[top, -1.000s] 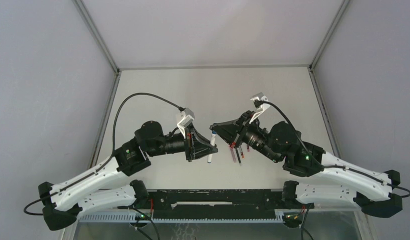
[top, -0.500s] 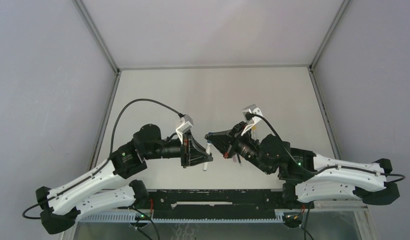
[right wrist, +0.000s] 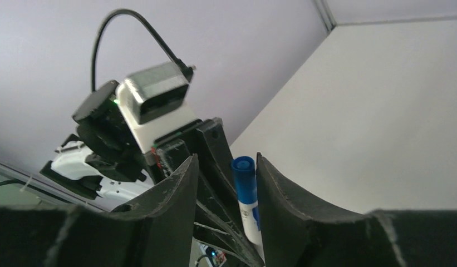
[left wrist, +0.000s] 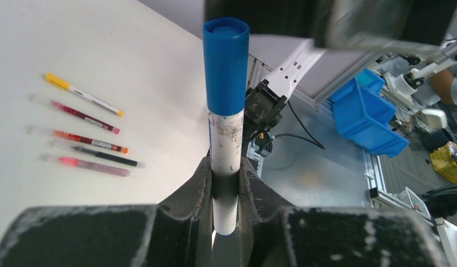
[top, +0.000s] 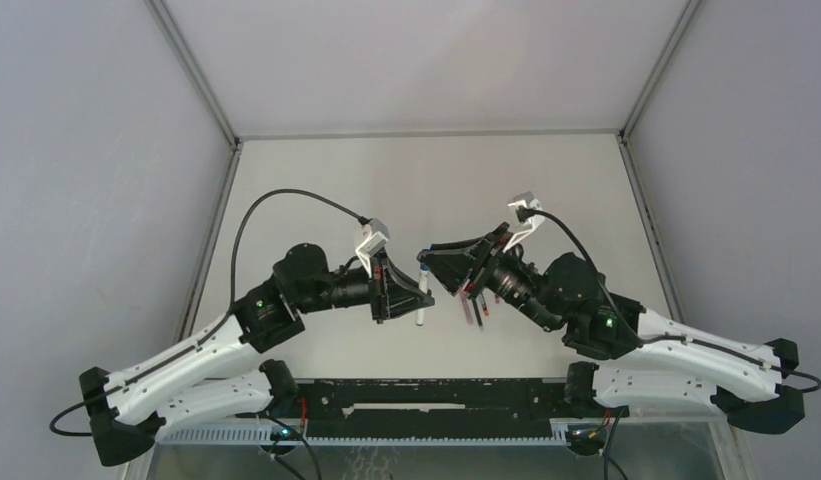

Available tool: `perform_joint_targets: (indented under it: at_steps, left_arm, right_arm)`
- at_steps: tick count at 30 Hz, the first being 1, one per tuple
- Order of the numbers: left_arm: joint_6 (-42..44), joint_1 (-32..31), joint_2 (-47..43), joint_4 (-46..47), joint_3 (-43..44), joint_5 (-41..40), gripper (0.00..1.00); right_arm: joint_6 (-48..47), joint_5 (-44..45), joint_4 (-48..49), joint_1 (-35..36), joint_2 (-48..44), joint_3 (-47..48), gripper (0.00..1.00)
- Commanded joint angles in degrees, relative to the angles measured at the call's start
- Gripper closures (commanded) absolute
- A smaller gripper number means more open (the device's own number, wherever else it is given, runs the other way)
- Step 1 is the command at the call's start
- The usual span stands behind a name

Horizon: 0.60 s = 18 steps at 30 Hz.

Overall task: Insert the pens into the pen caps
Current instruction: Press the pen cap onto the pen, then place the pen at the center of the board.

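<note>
A white-barrelled pen (left wrist: 225, 139) with a blue pen cap (left wrist: 226, 67) on its end stands upright in my left gripper (left wrist: 226, 167), which is shut on the barrel. In the top view that pen (top: 420, 312) hangs above the table between the two arms. My right gripper (right wrist: 225, 158) is open, its fingers either side of the blue cap (right wrist: 242, 173), with a clear gap on the left side. Its tips (top: 438, 268) meet the left gripper (top: 424, 294) at mid-table. Several thin pens (left wrist: 84, 139) lie side by side on the table.
The row of pens (top: 476, 306) lies under the right gripper, partly hidden by it. In the left wrist view they show yellow (left wrist: 58, 82), red, orange, black (left wrist: 103, 157) and pink ends. Blue bins (left wrist: 365, 111) sit beyond the table's near edge.
The right gripper has opened around the blue cap; it was shut before. Both arms dipped toward the near edge half a second ago and have come back up.
</note>
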Motion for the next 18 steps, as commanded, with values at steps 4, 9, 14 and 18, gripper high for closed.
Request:
perform_joint_targets:
  at_steps: [4, 9, 14, 18]
  left_arm:
    - [-2.72, 0.42, -0.49, 3.44, -2.5, -7.96, 1.0]
    - [-9.11, 0.42, -1.72, 6.98, -6.04, -15.51, 1.0]
    - [-18.37, 0.18, -1.57, 10.9, -10.32, -22.46, 1.0]
    - [-26.07, -0.32, 1.07, 10.56, -12.58, -29.87, 0.99]
  right_arm:
    - [-3.53, -5.72, 0.9, -1.42, -5.11, 0.39, 0.46]
    - [-2.07, -0.86, -8.79, -1.36, -8.39, 0.29, 0.43]
    - [4.11, 8.51, -15.12, -1.39, -13.99, -3.19, 0.43]
    - [8.45, 11.95, -18.25, -1.36, -18.56, -6.02, 0.43]
